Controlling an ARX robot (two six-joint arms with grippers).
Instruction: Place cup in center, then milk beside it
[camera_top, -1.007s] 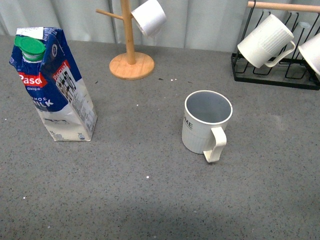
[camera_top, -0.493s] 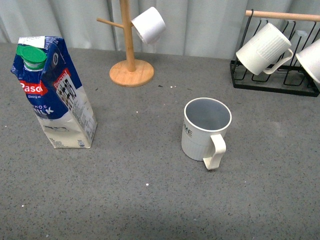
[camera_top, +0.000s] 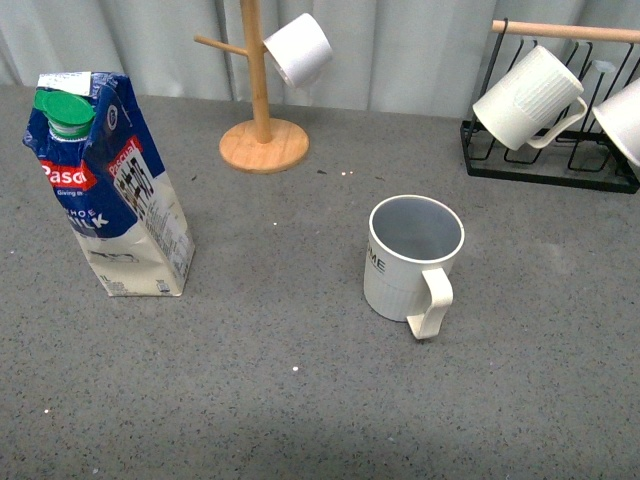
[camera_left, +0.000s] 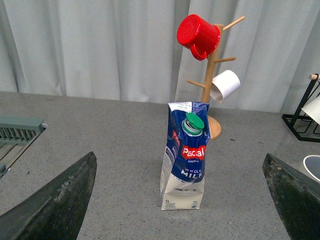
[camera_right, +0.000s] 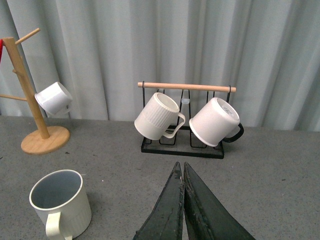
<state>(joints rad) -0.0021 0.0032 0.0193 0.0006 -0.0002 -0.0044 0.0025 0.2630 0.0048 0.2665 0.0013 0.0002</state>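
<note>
Only the wrist views show the grippers. The left wrist view shows the left gripper (camera_left: 178, 155) with its fingers (camera_left: 55, 200) spread wide and nothing between them. The milk (camera_left: 185, 160) stands upright ahead, framed by the two fingers and well apart from both. That view alone shows a red cup (camera_left: 198, 36) at the top of the tree (camera_left: 210, 75), above the white cup (camera_left: 224, 86).

The right wrist view shows the right gripper (camera_right: 183, 172) with its fingers pressed together, holding nothing. The cup (camera_right: 60, 202) stands upright ahead of it and off to one side, clear of the fingers. Here we see both mugs on the rack (camera_right: 182, 150), a ribbed mug (camera_right: 156, 117) and a smoother one with a dark handle (camera_right: 215, 122).

On the carton we read "Pascual" in white on red and "MILK" below it. In the front view the cup bears dark letters ending "ME".

The front view places the cup near the middle of the table (camera_top: 300, 420), handle toward us. The milk stands well apart to its left.
</note>
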